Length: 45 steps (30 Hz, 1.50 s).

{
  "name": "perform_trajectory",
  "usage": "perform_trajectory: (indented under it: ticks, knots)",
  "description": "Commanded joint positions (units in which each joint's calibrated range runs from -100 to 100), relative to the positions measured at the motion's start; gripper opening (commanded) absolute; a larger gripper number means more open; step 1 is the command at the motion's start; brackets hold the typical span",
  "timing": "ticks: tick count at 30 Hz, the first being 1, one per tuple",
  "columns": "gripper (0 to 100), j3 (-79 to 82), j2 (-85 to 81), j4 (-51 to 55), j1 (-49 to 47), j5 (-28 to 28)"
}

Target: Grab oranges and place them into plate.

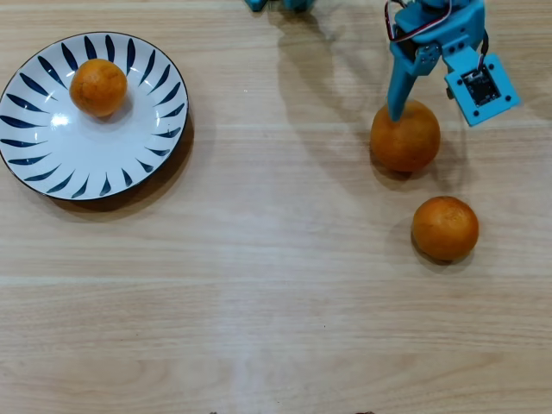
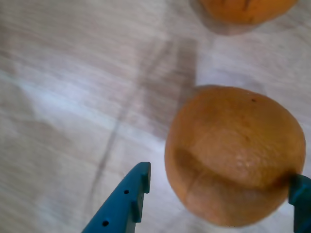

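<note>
The large orange [image 1: 405,138] lies on the wooden table at the right of the overhead view. My blue gripper [image 1: 420,102] is over its far side, open, with the fruit between the jaws. In the wrist view the gripper [image 2: 221,180] straddles this orange [image 2: 238,145]. The left finger [image 2: 131,194] stands clear of it and the right finger [image 2: 301,194] is at its skin. A smaller orange [image 1: 445,228] lies just in front of it and shows at the top of the wrist view [image 2: 248,9]. Another small orange [image 1: 98,86] sits in the blue-striped white plate [image 1: 52,164] at far left.
The table is pale wood with bare surface between the plate and the two oranges on the right. The arm's blue base parts [image 1: 280,4] show at the top edge of the overhead view.
</note>
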Motion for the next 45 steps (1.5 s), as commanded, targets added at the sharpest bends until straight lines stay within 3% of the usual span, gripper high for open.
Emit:
perform_trajectory:
  ticks: [1, 3, 7, 13, 23, 33, 40, 45]
  knots:
    - [31, 8.06, -0.46, -14.35, 0.84, -0.39]
    - [32, 10.5, -1.06, -17.27, 1.0, -0.29]
    - [37, 12.13, -3.85, -14.95, 1.49, -0.29]
    - [37, 10.87, -5.28, -11.6, 1.81, -0.29]
    - [37, -5.16, -9.34, 9.37, 0.92, 0.18]
    - [38, -6.7, -9.34, 11.69, -0.69, -0.39]
    - [60, -6.61, -8.58, 10.83, -1.33, -0.39]
    - [62, -6.52, -6.8, 9.8, -1.33, -0.39]
